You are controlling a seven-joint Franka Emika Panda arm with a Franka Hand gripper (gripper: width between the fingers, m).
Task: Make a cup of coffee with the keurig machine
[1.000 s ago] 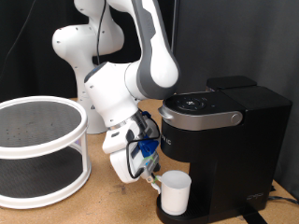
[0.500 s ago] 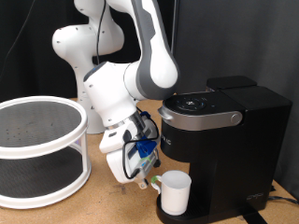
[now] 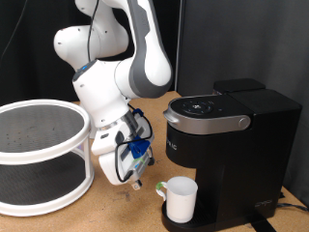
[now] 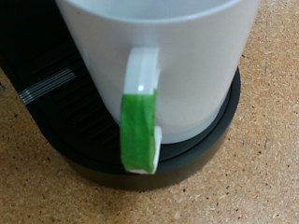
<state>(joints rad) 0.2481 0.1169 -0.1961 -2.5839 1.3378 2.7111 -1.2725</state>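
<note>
Hand (image 3: 138, 180) near cup (image 3: 181, 199), aperture indiscernible; cup on keurig machine (image 3: 227, 145) tray.

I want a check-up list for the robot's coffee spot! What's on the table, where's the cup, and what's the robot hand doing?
Surface: brown wooden table, bare where it shows.
Cup: white cup upright on the machine's round drip tray; green tape on its handle.
Machine: black keurig machine, lid down.
Clutter: white two-tier round shelf at the exterior view's left.
Gripper: gripper just beside the cup, on the exterior view's left, holding nothing.
Cables: blue and black wiring on the robot's wrist; a dark cable beside the machine.
Surroundings: dark curtain behind.
</note>
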